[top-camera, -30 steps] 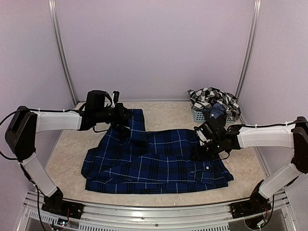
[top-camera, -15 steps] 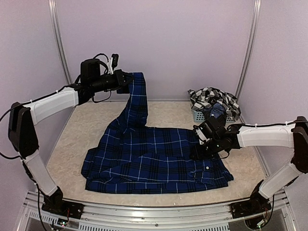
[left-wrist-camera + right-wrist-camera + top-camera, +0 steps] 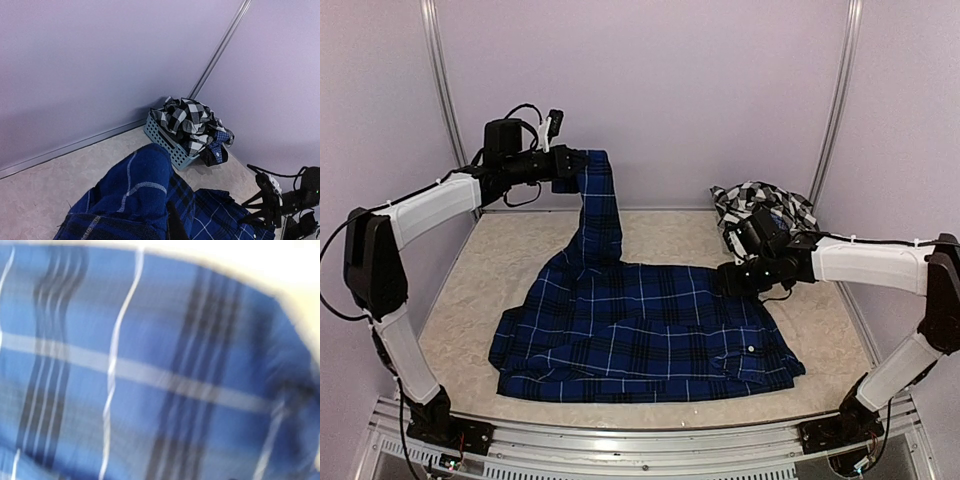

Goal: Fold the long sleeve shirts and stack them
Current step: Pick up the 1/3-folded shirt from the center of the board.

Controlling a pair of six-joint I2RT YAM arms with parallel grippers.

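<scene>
Aloft, left end effector [image 3: 576,165] pinches navy shirt [image 3: 650,330] sleeve [image 3: 602,215] (near back wall [image 3: 670,100]).

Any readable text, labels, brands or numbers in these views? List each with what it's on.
None readable.
Navy shirt: plaid only, no label showing.
Checked shirt: no print.
Basket: no marking visible.
Right wrist view: blurred plaid, nothing legible.

My left arm [image 3: 430,205] and right arm [image 3: 870,262] are white shells with black joints and bases. Both the left gripper [image 3: 572,165] and right gripper [image 3: 725,280] are plain black. Thin black cables [image 3: 525,112] loop over my left wrist.
</scene>
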